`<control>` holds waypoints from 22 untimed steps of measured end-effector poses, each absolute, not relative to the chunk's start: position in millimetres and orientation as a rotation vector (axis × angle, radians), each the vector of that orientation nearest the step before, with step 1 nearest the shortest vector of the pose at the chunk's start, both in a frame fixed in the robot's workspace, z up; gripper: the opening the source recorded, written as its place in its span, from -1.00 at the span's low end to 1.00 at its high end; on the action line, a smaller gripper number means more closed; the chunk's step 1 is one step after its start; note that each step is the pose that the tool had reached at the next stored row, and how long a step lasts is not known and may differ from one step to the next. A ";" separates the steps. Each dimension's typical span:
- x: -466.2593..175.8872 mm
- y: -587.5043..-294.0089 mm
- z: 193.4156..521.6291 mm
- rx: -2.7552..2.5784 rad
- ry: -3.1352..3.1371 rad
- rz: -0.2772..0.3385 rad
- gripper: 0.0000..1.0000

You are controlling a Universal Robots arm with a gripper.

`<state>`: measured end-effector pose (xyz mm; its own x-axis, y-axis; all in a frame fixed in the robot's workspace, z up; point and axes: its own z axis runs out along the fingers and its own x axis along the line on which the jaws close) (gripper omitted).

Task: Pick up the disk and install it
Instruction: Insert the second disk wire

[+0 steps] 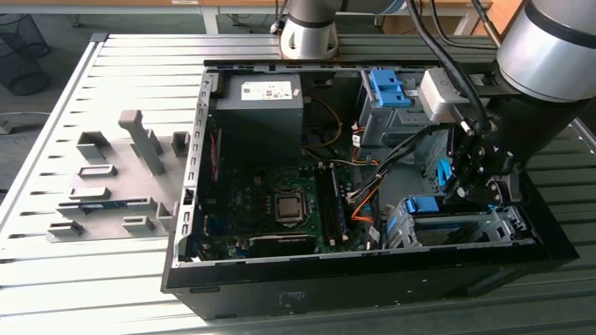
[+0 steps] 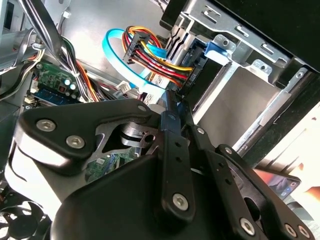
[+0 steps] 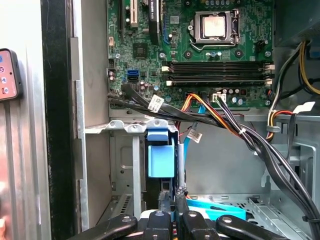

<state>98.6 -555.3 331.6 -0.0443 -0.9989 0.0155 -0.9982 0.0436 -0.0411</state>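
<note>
The gripper point(image 1: 479, 192) is clenched, fingers together, gripping nothing visible, inside the open computer case point(image 1: 279, 296). The disk point(image 3: 161, 157) sits in the metal drive cage point(image 1: 465, 227), at 12 o'clock from the fingertips point(image 3: 172, 200) in the first wrist view.

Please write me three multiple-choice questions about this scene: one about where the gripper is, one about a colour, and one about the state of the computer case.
1. Where is the gripper?
A. over the grey blocks on the table
B. inside the computer case, at the drive cage
C. above the power supply

2. What colour is the plastic part in the drive cage?
A. red
B. blue
C. green

3. What state is the computer case in?
A. open, with the circuit board exposed
B. closed by a side panel
C. wrapped in foil

Answers:
1. B, as the exterior view shows the gripper down beside the cage.
2. B, as it is bright blue in the first wrist view.
3. A, as the board lies in plain sight.
</note>
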 end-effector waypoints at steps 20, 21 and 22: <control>98.6 -558.2 345.1 -2.154 2.252 -0.051 -0.53; 98.6 -558.2 348.1 -2.155 2.252 -0.051 -0.53; 98.6 -558.2 350.8 -2.155 2.252 -0.051 -0.53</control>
